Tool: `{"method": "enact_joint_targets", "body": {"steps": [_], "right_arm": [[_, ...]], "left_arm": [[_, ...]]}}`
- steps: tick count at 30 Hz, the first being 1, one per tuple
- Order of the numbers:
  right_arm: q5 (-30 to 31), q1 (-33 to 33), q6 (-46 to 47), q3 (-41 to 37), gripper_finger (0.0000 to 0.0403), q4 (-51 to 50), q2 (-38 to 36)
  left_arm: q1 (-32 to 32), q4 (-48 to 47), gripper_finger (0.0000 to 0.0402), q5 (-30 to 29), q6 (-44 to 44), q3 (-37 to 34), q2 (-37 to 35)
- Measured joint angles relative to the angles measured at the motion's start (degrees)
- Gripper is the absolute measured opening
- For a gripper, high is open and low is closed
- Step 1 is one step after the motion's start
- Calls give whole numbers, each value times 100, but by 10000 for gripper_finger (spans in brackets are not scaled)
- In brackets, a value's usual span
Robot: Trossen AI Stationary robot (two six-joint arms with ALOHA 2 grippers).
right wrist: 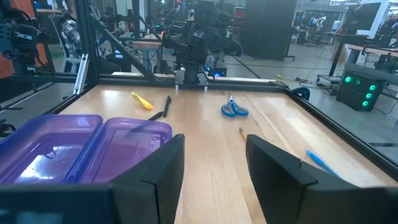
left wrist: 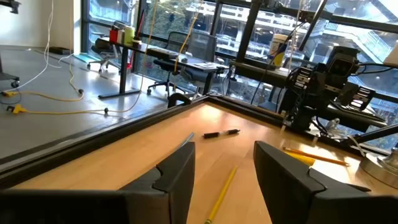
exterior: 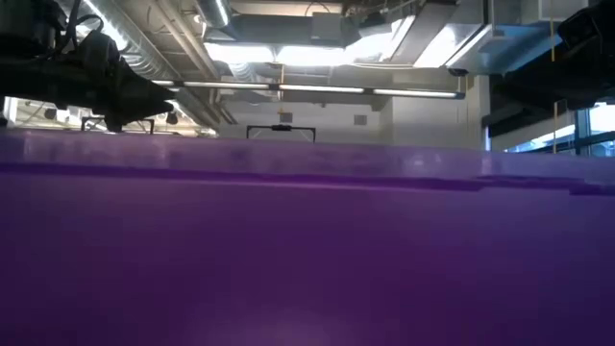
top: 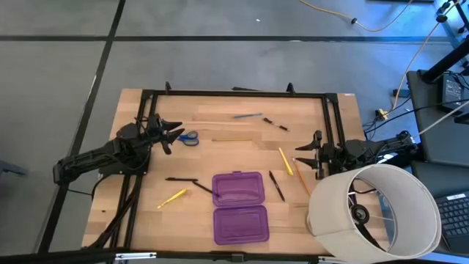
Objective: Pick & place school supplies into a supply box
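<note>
supply box point(top: 239, 207): lying open, long axis crosswise | left gripper point(top: 176, 135): part open, empty; right gripper point(top: 297, 159): part open, empty

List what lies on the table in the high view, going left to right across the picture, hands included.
Left hand → short yellow marker → blue-handled scissors → purple supply box → blue pen → black pen → right hand → white cylinder.
</note>
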Motion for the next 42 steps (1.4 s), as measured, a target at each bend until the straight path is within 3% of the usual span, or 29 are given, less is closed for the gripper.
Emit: {"method": "enact_joint_targets", "body": {"steps": [42], "right_arm": [[1,0,-207,0,176,16,0]], "left_arm": [[0,0,157,-2,-1,0,0]]}}
